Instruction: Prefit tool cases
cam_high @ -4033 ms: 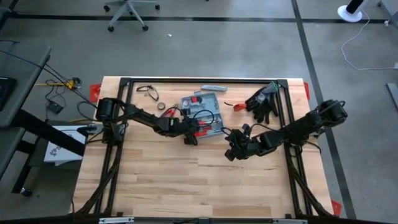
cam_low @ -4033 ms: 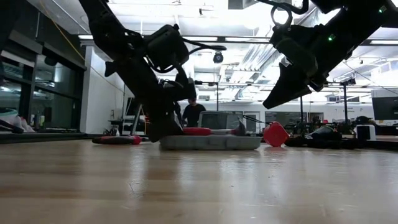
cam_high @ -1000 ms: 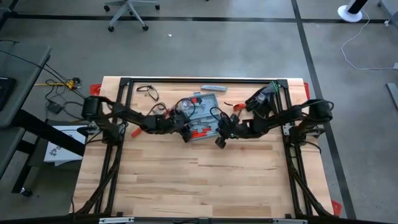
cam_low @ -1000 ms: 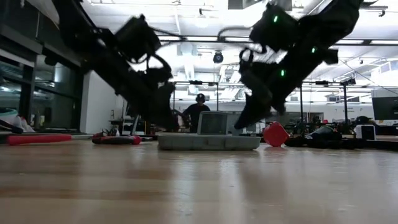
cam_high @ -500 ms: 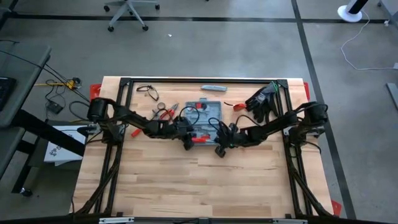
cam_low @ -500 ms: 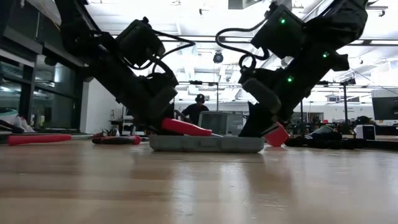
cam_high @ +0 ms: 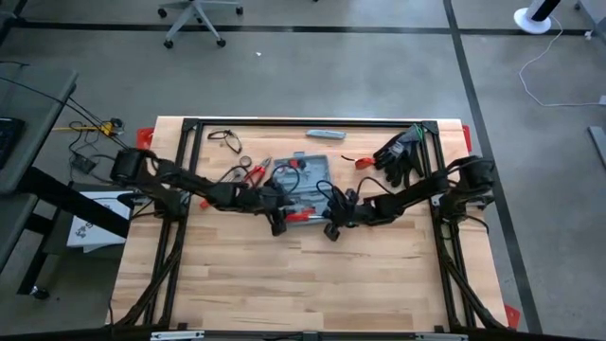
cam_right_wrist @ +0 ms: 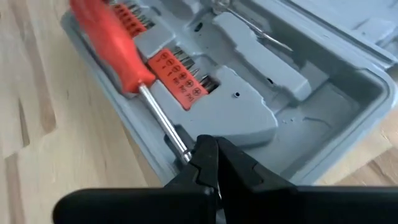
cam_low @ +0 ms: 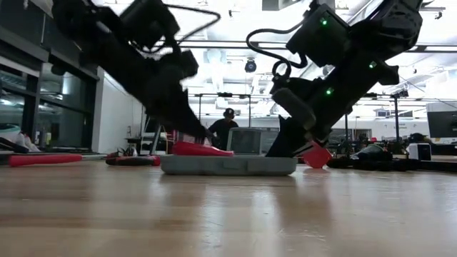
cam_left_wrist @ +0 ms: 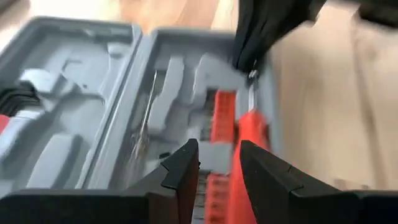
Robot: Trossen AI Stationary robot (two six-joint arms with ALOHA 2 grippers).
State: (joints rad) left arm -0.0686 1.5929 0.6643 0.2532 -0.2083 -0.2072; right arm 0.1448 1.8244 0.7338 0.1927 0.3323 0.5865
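Observation:
The tool case lies open at the middle of the table, flat on its underside, blue-grey with moulded slots and a red bit holder. A red-handled screwdriver is held over the case's near rim. My left gripper is at its handle, and my right gripper is shut at the end of its metal shaft. The low view shows the handle held above the case, with both arms coming down to it. My left gripper has the screwdriver's red handle between its fingers, close against one finger, which hides much of it. The fingers slant down from the table's left. The handle is held up above the case's rim, slanting down toward the shaft. My right gripper pinches the free end of the bare shaft in its shut fingertips, slanting down from the table's right. The gripper hides the very tip. The shaft runs along the case's near rim.
Black gloves lie at the far right, with a small red tool beside them. A slim grey bar lies at the far edge. Red-handled pliers and black-framed glasses lie left of the case. The near half of the table is bare wood.
The left gripper has moved toward the table's near edge, also rising and rolling, while the right one has moved left and down. The screwdriver has come from inside the case to its near rim. Its handle is now held up. The case has turned squarer to the table and slid a little toward the left.

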